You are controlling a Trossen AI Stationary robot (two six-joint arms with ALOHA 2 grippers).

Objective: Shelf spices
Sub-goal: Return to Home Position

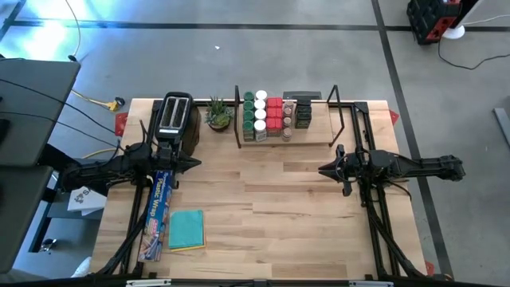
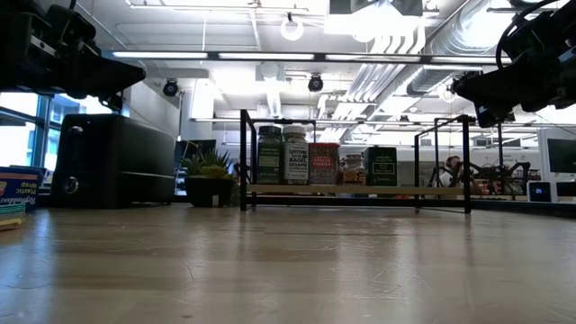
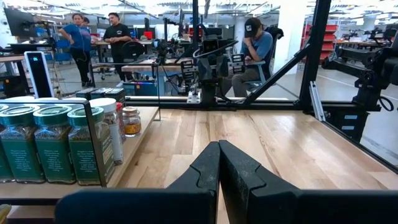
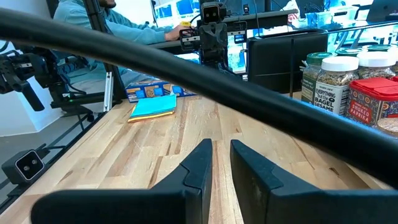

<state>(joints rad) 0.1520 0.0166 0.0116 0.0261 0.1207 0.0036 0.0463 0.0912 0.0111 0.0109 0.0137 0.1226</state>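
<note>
Standing by the table [image 1: 271, 207], I see the spices [image 1: 275, 114] gathered in neat rows on the shelf [image 1: 323, 131], which sits along the far edge. Green-lidded jars [image 1: 249, 112] fill the end nearest the small potted plant [image 1: 217, 115]. Beside them come white-lidded jars [image 1: 260, 100], red tins [image 1: 275, 112], a few tiny clear jars [image 1: 288, 121] and then dark rectangular tins [image 1: 303, 112]. The rest of the plank, toward the right arm's side, is bare wood.

Neither arm touches any of it. The left gripper [image 1: 197, 163] hangs above the tabletop just in front of the black toaster [image 1: 175, 115], and its wrist camera shows the two fingers pressed together with nothing between them. The right gripper [image 1: 321, 169] hovers over open wood in front of the shelf's bare end, its fingers parted by only a narrow gap and holding nothing. From table height both sit well up in the air, one at each side, with the shelf between them farther back.

Nearer the front on the left side lie a box of plastic wrap [image 1: 159, 211] and a flat teal pad [image 1: 187, 229], just beside each other. Beyond the table, a few people [image 3: 99, 37] are busy at benches.
</note>
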